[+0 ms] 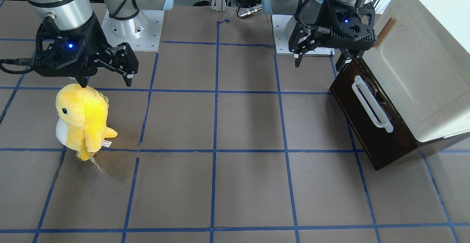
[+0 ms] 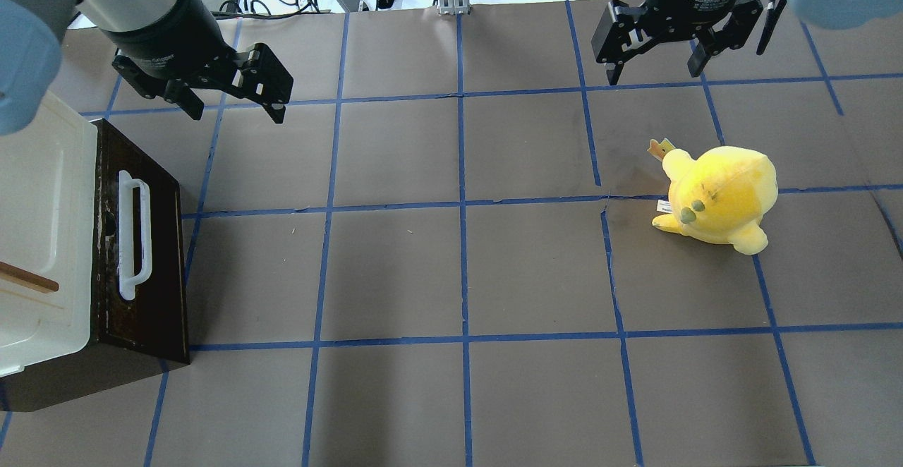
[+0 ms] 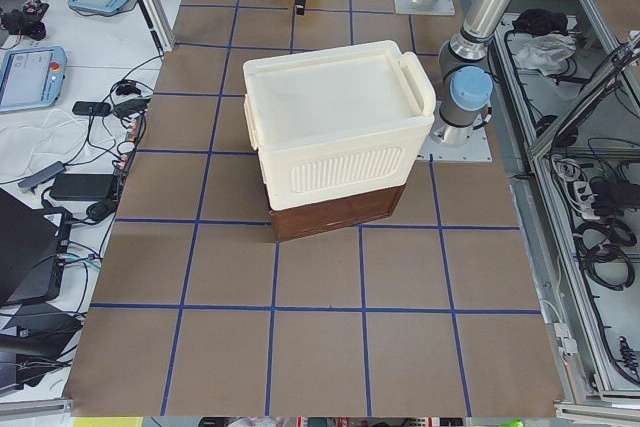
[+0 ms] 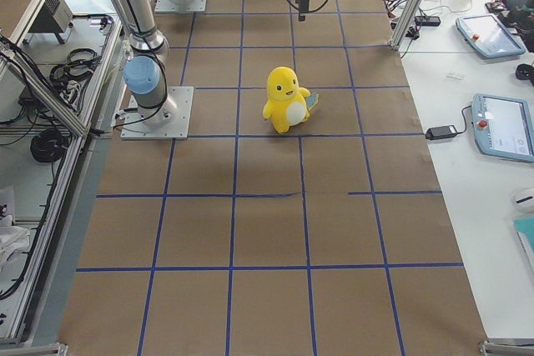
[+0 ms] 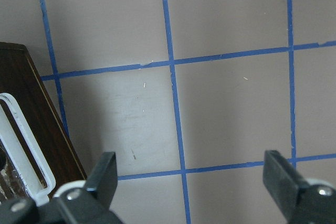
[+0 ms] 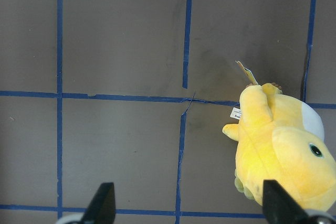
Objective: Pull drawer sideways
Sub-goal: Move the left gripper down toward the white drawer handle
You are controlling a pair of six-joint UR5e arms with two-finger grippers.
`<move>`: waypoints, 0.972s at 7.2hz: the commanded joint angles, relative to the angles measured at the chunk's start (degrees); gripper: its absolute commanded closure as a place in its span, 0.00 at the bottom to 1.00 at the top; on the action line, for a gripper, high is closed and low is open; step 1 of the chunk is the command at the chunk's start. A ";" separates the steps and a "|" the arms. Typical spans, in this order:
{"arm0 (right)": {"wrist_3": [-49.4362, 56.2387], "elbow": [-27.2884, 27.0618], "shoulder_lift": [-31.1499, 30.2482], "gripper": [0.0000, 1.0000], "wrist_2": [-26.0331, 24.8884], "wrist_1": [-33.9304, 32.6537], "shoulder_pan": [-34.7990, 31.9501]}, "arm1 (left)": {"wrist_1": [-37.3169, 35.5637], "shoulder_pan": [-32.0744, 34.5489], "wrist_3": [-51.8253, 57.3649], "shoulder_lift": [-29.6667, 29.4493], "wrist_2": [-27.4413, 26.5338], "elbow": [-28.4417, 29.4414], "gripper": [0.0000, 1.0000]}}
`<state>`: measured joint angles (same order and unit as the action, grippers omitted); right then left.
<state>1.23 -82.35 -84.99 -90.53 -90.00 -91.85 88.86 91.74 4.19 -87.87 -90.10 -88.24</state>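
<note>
The drawer has a dark brown front and a long white bar handle, and sits under a cream cabinet at the table's left end. It also shows in the front view and at the left edge of the left wrist view. None of its pale inside shows. My left gripper is open and empty above the table, just past the drawer's far end and apart from the handle. My right gripper is open and empty above the far right of the table.
The cream cabinet with a small brown handle stands over the drawer. A yellow plush toy stands on the right half, below the right gripper. Blue tape lines grid the brown table.
</note>
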 commanded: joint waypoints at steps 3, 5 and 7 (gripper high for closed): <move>0.00 0.00 0.00 0.00 0.00 0.00 0.00 | -1.05 0.11 -0.67 -0.28 -0.52 -0.70 0.00; 0.09 0.00 0.00 0.00 0.00 0.00 0.00 | -1.85 0.45 -2.85 -1.06 -2.17 -0.88 0.00; 0.00 0.00 0.00 0.00 0.00 0.00 0.00 | -1.85 4.74 -11.20 -2.38 -12.53 -2.10 0.00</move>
<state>1.29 -82.35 -84.99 -90.53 -90.00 -91.85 87.09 93.90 -3.04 -89.41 -97.67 -89.48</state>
